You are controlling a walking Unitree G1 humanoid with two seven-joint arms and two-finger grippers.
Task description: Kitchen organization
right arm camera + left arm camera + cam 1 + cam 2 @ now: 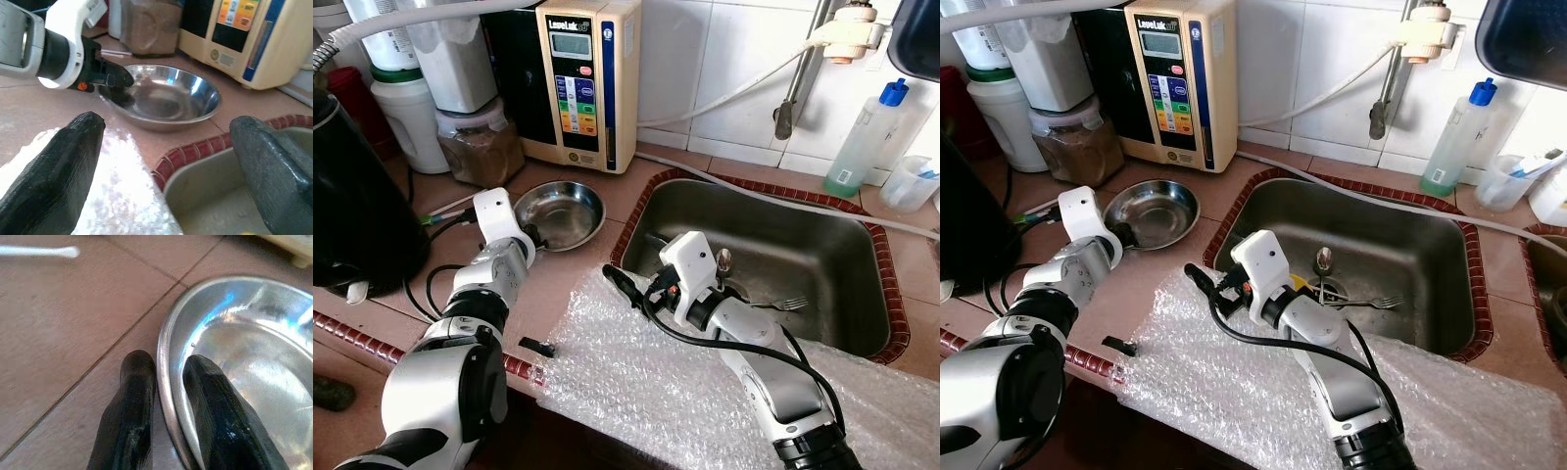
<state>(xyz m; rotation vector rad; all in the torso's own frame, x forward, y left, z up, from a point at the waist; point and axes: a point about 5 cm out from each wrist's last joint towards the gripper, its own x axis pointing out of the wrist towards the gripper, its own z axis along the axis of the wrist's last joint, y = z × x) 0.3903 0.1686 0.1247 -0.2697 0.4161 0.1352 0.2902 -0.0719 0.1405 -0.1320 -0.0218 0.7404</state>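
Left gripper (pixel 164 396) pinches the rim of the steel bowl (pixel 560 213), fingers (pixel 128 421) closed on it, one inside, one outside; bowl sits on the tiled surface (pixel 563 279) between the water ionizer (pixel 589 83) and the sink (pixel 773 257) edge. Right gripper (pixel 166 161) hovers over bubble wrap (pixel 636 377) at the sink's near corner, fingers wide apart, holding nothing. Fork (pixel 783 305) lies in the sink.

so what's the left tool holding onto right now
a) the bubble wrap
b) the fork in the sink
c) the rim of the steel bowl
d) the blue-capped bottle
c, the left tool has one black finger outside and one inside the rim of the steel bowl on the counter, pinching its edge.
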